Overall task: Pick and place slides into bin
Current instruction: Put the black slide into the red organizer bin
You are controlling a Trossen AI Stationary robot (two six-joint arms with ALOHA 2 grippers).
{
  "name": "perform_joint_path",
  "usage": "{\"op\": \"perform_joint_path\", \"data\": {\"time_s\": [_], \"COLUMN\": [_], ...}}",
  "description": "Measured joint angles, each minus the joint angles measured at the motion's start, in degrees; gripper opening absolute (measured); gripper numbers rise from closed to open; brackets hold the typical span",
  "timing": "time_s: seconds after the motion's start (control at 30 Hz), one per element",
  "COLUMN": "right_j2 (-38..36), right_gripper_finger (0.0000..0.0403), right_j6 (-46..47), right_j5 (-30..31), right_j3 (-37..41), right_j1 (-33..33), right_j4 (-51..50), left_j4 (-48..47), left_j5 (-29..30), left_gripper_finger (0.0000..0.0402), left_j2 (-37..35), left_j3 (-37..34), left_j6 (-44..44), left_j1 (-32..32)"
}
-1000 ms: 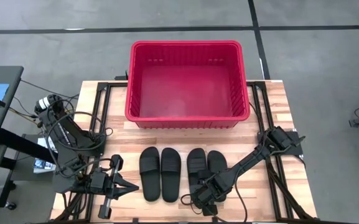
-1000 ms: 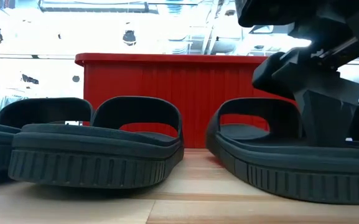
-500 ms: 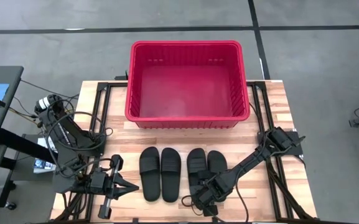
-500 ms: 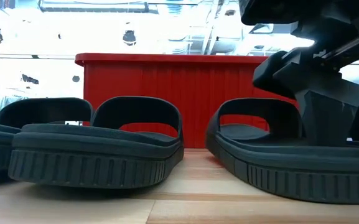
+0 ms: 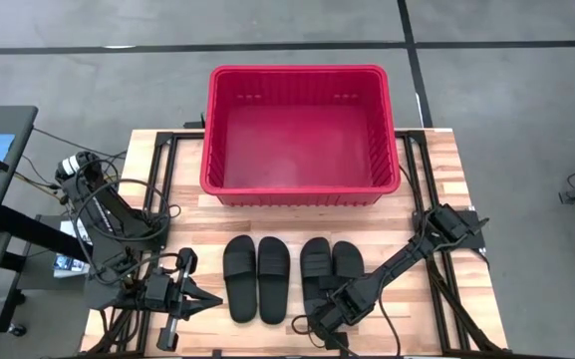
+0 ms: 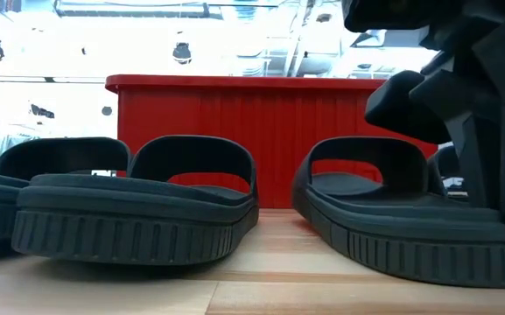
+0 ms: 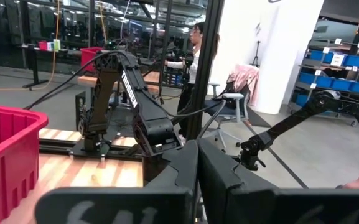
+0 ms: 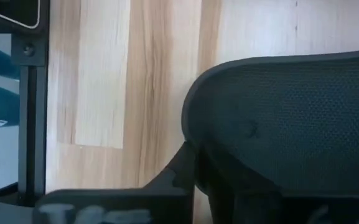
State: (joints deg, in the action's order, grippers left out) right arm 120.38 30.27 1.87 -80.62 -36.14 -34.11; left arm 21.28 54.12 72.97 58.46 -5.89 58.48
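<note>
All 4 slides (image 5: 287, 279) lie on the tabletop (image 5: 446, 179); bin (image 5: 302, 189) holds 0. Right fingers (image 5: 329, 321) are nearly shut at the heel edge of a slide (image 8: 291, 124). Left fingers (image 5: 202, 302), parked, are closed with nothing between.

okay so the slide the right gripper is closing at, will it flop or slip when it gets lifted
The slide looks thick-soled and chunky, so it will probably stay fairly stiff. If the right gripper holds its heel end only, the toe may sag or swing. Its matte, textured surface probably resists slipping.

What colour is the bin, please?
Bright red bin, clearest in the high view.
</note>
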Motion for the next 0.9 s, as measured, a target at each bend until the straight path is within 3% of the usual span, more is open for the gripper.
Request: {"op": "perform_joint_path", "data": {"time_s": [0.73, 0.9], "right_j2": [-14.28, -16.39], "right_gripper_finger": [0.0, 0.0], "right_j6": [4.01, 2.25], "right_j5": [3.11, 4.76], "right_j3": [0.32, -4.11], "right_j1": [-0.59, -0.59], "right_j4": [-13.66, -15.25], "left_j4": [0.0, 0.0], "left_j5": [0.06, 0.18], "left_gripper_finger": [0.0, 0.0], "left_j2": [0.02, 0.02], "left_j3": [0.0, 0.0], "left_j6": [-0.99, -1.01], "left_j1": [-0.02, -0.02]}}
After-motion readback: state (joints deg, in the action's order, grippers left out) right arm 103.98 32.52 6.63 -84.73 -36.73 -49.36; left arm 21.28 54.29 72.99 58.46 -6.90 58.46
